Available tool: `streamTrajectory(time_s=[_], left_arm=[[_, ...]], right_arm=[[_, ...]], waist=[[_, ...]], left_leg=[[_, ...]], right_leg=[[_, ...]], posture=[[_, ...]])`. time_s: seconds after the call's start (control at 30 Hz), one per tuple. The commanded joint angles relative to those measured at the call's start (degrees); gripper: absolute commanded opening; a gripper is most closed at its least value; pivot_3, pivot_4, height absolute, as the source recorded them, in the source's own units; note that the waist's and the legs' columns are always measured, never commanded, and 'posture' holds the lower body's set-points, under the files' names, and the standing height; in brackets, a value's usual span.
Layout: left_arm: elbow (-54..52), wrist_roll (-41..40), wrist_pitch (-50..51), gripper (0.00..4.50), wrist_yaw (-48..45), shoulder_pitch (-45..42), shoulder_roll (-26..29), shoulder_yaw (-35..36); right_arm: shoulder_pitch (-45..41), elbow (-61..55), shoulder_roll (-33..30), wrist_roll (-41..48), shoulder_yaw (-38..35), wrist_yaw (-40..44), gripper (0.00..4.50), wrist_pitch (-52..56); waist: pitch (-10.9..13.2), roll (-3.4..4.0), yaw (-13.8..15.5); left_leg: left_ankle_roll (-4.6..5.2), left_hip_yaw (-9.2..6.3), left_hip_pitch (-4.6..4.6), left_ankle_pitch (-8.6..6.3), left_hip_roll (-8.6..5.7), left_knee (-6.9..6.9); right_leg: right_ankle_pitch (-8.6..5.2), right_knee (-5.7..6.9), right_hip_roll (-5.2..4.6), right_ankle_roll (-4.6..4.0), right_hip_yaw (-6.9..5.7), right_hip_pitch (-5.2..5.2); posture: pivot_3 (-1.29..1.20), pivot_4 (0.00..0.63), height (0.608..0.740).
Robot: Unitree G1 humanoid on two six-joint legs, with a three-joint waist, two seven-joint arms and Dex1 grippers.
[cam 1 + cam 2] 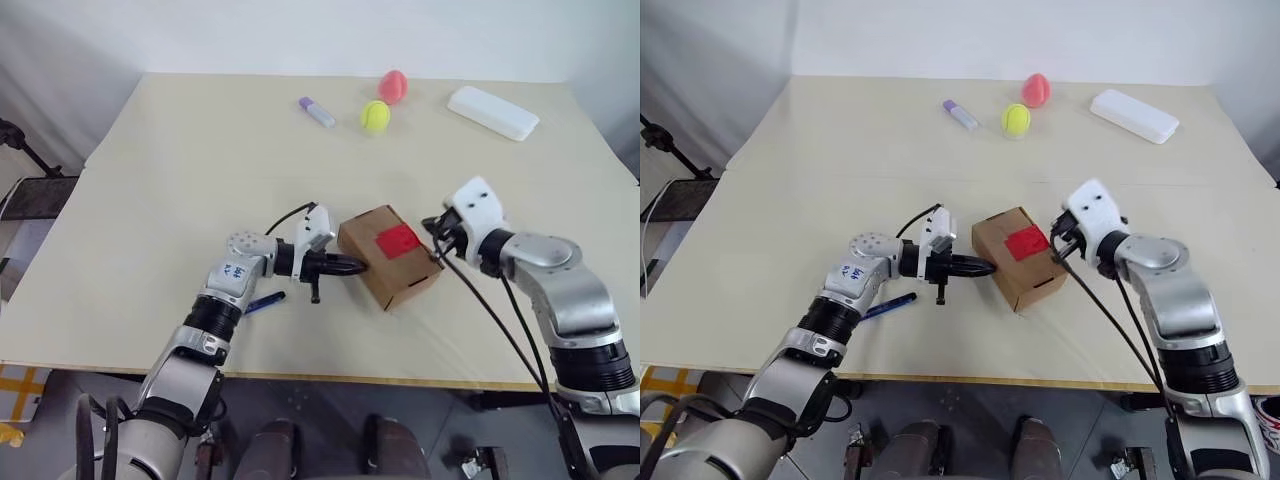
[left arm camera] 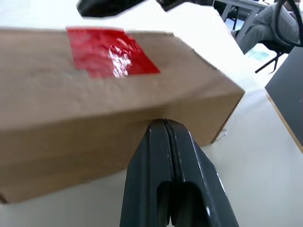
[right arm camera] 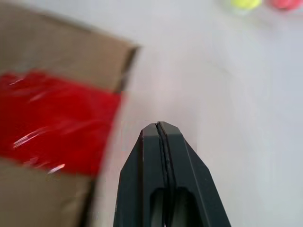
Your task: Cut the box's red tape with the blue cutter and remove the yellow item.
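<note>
The blue cutter [image 1: 264,301] lies unheld on the table by our left arm while our left gripper [image 1: 358,265] and right gripper [image 1: 432,228], both closed and empty, flank the box [image 1: 390,256], so we may shove it off position with the red tape [image 1: 397,240] uncut.

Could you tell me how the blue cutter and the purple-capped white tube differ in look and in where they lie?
The blue cutter is slim and dark blue all over; the purple-capped tube is shorter, white with a purple end. The cutter lies at the table's near side, beside the left arm; the tube lies at the far side, left of the tennis ball. Both lie flat on the table, untouched by either gripper.
</note>
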Motion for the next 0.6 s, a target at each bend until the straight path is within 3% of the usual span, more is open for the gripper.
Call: streamTrajectory(time_s=[0.03,0.13,0.2,0.37,0.53,0.6], left_arm=[[3.76,-0.84,-3.07,0.01,3.71,-5.97,1.71,4.90],[6.73,-0.05,0.21,0.38,5.53,-8.68,4.72,6.31],[6.76,-0.03,1.79,0.85,5.44,-8.74,6.62,6.73],[2.25,-3.20,5.19,2.39,3.25,-5.46,13.59,10.81],[-6.41,-6.56,6.88,3.89,-0.20,3.93,22.07,15.32],[-10.39,-8.68,9.73,4.48,-1.69,8.29,25.29,17.04]], right_arm=[[-1.92,1.96,-0.48,1.73,-4.15,0.14,0.00,-3.00],[-0.99,2.60,-1.74,3.55,-5.10,2.69,0.50,-2.56],[-0.19,2.66,-1.96,4.41,-5.83,3.65,1.16,-3.56],[2.28,2.22,-0.89,9.58,-10.02,6.05,2.87,-5.26],[5.81,1.87,-0.25,11.81,-12.78,6.25,4.50,-8.94],[7.26,1.48,-0.20,13.08,-13.97,6.57,4.50,-9.87]], waist=[[0.00,0.00,0.00],[0.00,0.00,-0.09],[0.00,0.00,-0.22],[0.00,0.00,-0.82],[0.00,0.01,-1.50],[0.00,0.01,-1.59]], left_leg=[[0.00,0.00,0.00,0.00,0.00,0.01],[0.01,-0.01,0.00,-0.01,0.00,-0.01],[0.02,-0.02,0.01,-0.01,0.00,-0.07],[0.02,-0.03,0.00,-0.02,0.02,-0.12],[0.00,-0.08,0.01,-0.02,0.04,-0.10],[-0.02,-0.07,0.04,-0.04,0.06,-0.11]], right_leg=[[0.00,0.00,0.00,0.00,0.00,0.01],[0.00,0.01,0.00,0.01,-0.03,0.01],[0.01,0.01,0.00,0.02,-0.04,0.00],[0.01,0.01,0.01,0.03,-0.08,-0.02],[0.01,0.05,0.01,0.03,-0.08,-0.02],[0.01,0.08,0.01,0.03,-0.05,-0.02]], posture=[[0.00,0.150,0.740],[0.00,0.150,0.740],[0.00,0.150,0.740],[0.00,0.150,0.740],[0.00,0.150,0.740],[0.00,0.150,0.740]])
